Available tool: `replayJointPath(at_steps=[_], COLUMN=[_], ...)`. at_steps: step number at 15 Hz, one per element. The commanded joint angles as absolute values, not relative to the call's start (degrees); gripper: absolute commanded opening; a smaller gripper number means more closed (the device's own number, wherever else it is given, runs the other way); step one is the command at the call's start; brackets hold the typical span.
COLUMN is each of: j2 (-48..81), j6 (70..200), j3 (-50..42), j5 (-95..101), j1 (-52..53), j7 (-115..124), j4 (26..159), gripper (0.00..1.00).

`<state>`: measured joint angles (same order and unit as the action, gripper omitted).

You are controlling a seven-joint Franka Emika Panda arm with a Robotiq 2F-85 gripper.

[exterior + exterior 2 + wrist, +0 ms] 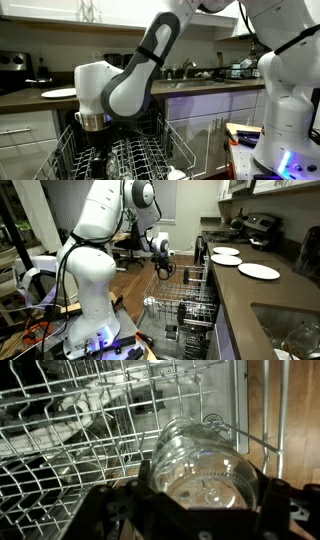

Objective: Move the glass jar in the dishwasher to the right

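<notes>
In the wrist view the clear glass jar (pixel 200 455) is held upside down between my gripper's (pixel 203 495) two black fingers, its round base facing the camera. Both fingers press against its sides, so the gripper is shut on it. The jar hangs just above the light-grey wire rack (pixel 80 445) of the dishwasher. In both exterior views the gripper (pixel 94 124) (pixel 163 268) hangs low over the pulled-out rack (pixel 165 145) (pixel 188 292). I can faintly make out the jar in the first exterior view.
White plates (pixel 259 271) (pixel 225 252) lie on the dark counter beside the dishwasher, and one shows in an exterior view (pixel 58 92). A white dish (pixel 75 405) sits in the rack ahead. Upright tines surround the gripper. The robot base (pixel 85 300) stands next to the open door.
</notes>
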<state>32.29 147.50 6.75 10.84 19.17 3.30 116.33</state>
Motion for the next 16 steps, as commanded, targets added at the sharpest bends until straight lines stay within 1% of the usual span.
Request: replayJointPath(at_steps=[1, 6, 8, 9, 11, 16], j2=[33.5, 34.3, 34.3, 34.3, 34.2, 33.3], j6=[149.3, 148.8, 148.3, 147.9, 147.7, 146.5], j3=[6.5, 6.7, 6.8, 6.9, 6.8, 7.0], j5=[11.4, 11.0, 10.8, 10.7, 10.7, 10.2], j1=[18.2, 18.0, 18.0, 18.0, 18.0, 17.5], j7=[2.4, 2.2, 2.2, 2.1, 2.2, 2.2], j4=[114.7, 114.1, 114.0, 113.9, 113.8, 113.2], gripper=[0.61, 0.61, 0.63, 0.97, 1.00, 1.00])
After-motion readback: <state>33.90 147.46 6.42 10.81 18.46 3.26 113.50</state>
